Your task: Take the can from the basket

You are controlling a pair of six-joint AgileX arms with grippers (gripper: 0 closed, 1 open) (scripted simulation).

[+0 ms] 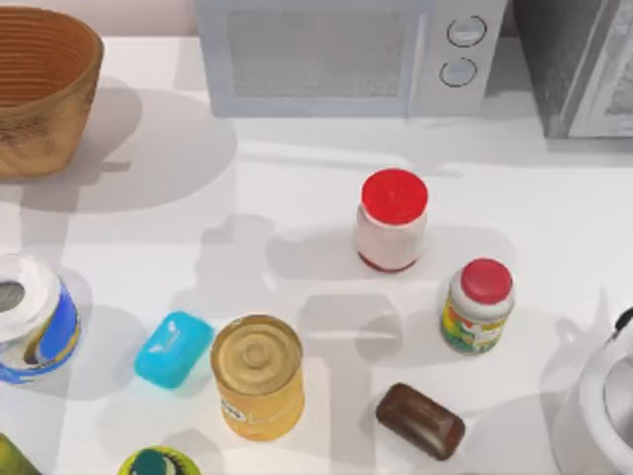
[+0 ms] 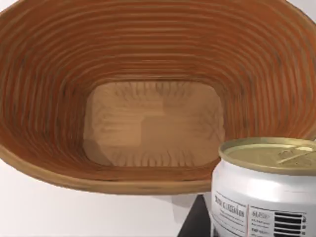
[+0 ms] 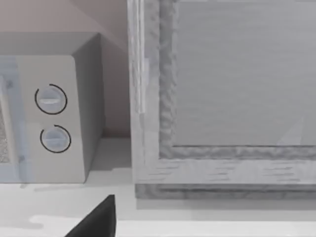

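Left wrist view: the can (image 2: pixel 269 190) sits right up close to the camera, dull gold top facing up, white label with a barcode. It overlaps the near rim of the basket (image 2: pixel 123 185) and is clear of the bowl. A dark part of the left gripper (image 2: pixel 195 222) shows just beside the can's side; whether it is pinching the can, I cannot tell. Behind, the ribbed walls run down to a plain woven floor.

From above, the basket (image 1: pixel 59 109) stands at the table's (image 1: pixel 297 188) far left corner, well apart from the 2 red-lidded jars (image 1: pixel 393 220) (image 1: pixel 479 307) at centre-right. The big yellow-gold tin (image 1: pixel 258 376) stands near the front, and a blue-and-white can (image 1: pixel 32 319) at the left edge.

Right wrist view: a dark tip of the right gripper (image 3: pixel 96 219) hangs low in front of the microwave (image 3: pixel 54 113) with its 2 dials. Spread or pressed together, I cannot tell.
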